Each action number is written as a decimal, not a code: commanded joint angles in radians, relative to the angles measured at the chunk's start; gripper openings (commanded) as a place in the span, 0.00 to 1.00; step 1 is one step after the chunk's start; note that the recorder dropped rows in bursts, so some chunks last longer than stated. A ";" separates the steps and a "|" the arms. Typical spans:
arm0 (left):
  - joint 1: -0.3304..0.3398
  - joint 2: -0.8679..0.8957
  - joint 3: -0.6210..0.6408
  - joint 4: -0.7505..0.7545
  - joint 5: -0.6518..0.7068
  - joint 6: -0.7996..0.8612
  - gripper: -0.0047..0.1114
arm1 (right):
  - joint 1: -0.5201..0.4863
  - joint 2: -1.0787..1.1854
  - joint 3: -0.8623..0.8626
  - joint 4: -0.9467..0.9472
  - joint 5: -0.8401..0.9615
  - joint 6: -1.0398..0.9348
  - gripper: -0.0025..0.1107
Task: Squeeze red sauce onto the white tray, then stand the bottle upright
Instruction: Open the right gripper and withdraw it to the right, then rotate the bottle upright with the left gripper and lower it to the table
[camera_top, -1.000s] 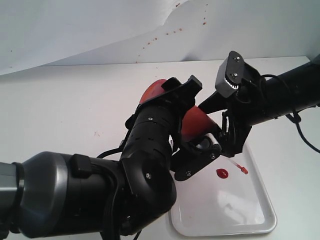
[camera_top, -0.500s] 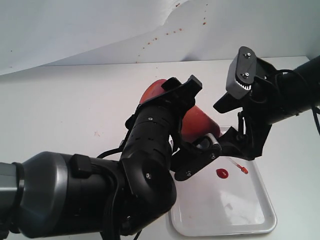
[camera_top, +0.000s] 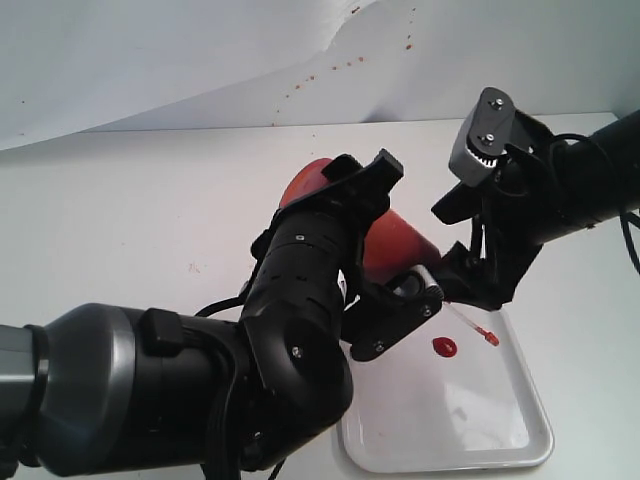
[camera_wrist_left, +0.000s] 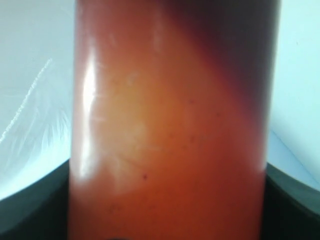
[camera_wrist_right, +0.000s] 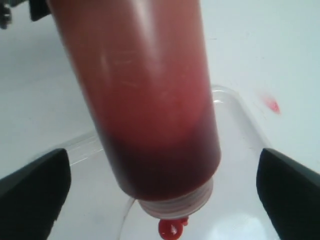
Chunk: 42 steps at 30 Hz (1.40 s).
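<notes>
The bottle (camera_top: 398, 243), translucent and tinted red, hangs tilted over the white tray (camera_top: 500, 440) with its nozzle end down. My left gripper (camera_top: 392, 245) is shut on its body, which fills the left wrist view (camera_wrist_left: 170, 125). My right gripper (camera_top: 456, 255) stands open round the bottle's lower end (camera_wrist_right: 150, 110); its fingers (camera_wrist_right: 35, 195) leave gaps on both sides. A round blob of red sauce (camera_top: 444, 347) lies on the tray, and shows below the nozzle (camera_wrist_right: 170, 230) in the right wrist view. The nozzle's tiny red tip points down beside the blob.
Brown-red splatter specks (camera_top: 330, 70) dot the white backdrop. A faint pink smudge (camera_wrist_right: 272, 105) marks the table beside the tray rim (camera_wrist_right: 235, 100). My bulky left arm (camera_top: 200, 390) fills the lower left of the exterior view. The right arm's cable (camera_top: 610, 270) hangs at the right.
My right gripper has drawn back a little to the right and upward from the bottle's neck, staying open. The left arm and the bottle have not moved.
</notes>
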<state>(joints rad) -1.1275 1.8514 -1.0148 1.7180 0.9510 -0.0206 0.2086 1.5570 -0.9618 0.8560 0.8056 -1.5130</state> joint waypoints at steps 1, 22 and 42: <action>0.010 -0.011 -0.012 0.026 0.044 -0.051 0.04 | 0.001 -0.007 0.000 -0.001 -0.087 0.053 0.73; 0.042 -0.011 -0.015 0.026 0.089 -0.452 0.04 | -0.003 -0.007 0.000 -0.001 -0.358 0.315 0.02; 0.105 -0.011 -0.096 0.026 -0.202 -0.861 0.04 | -0.301 -0.110 -0.018 0.105 -0.326 0.624 0.02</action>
<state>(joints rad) -1.0435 1.8521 -1.0928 1.7206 0.7668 -0.7873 -0.0861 1.4544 -0.9767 0.9514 0.4727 -0.8910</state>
